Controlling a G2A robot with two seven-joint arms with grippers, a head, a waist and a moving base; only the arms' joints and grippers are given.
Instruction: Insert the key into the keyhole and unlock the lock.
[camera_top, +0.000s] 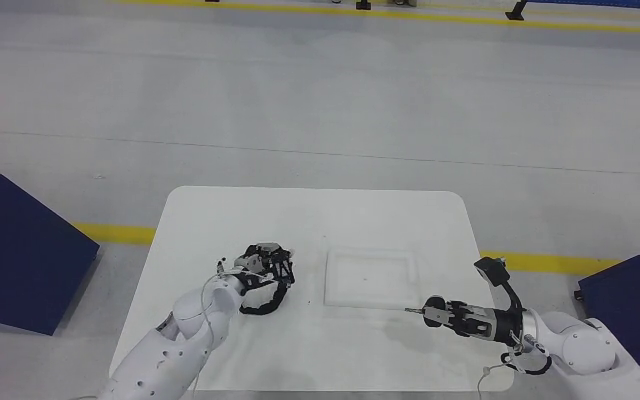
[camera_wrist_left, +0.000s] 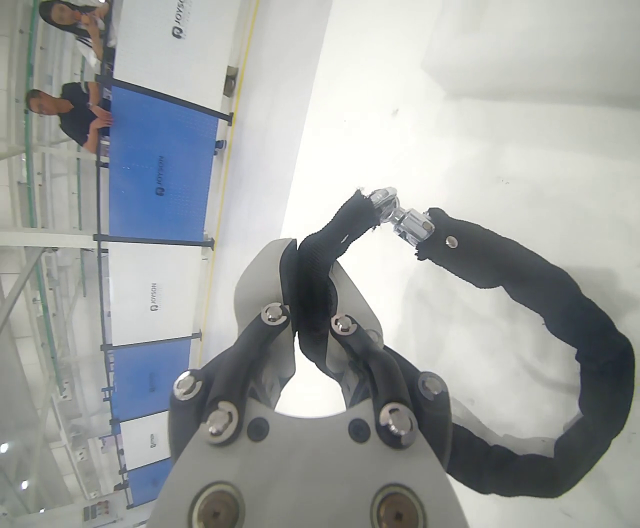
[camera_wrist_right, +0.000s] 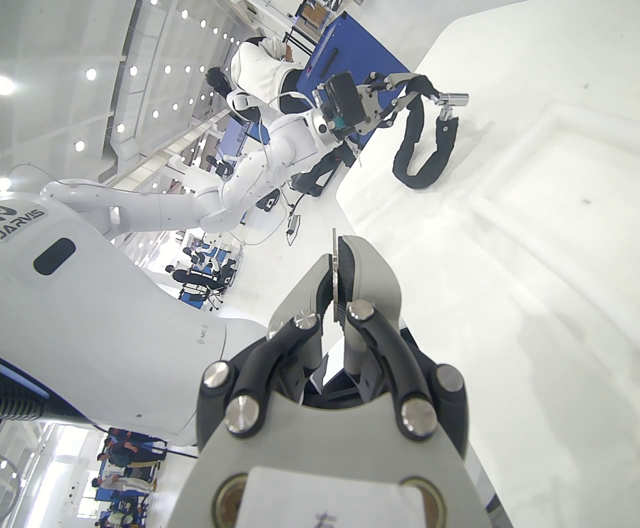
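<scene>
White counter (camera_top: 400, 215), left side: left fingers (camera_wrist_left: 260, 285) clamped on one black sleeved chain lock (camera_wrist_left: 590, 350), its loop resting on the surface. One shallow tray (camera_top: 370, 280) sits mid-counter. Right fingers (camera_wrist_right: 372, 280) pinch one key (camera_wrist_right: 334, 257) beside the tray's near right corner.

Lock (camera_wrist_left: 550, 280): chain type, black fabric sleeve, ends joined at chrome cyl. One end pinched in left pincer (camera_wrist_left: 305, 265), rest sags onto worktop (camera_wrist_left: 375, 150). Key (camera_wrist_right: 333, 267): thin flat metal, edge-on in right pincer (camera_wrist_right: 342, 250), well apart from lock.
</scene>
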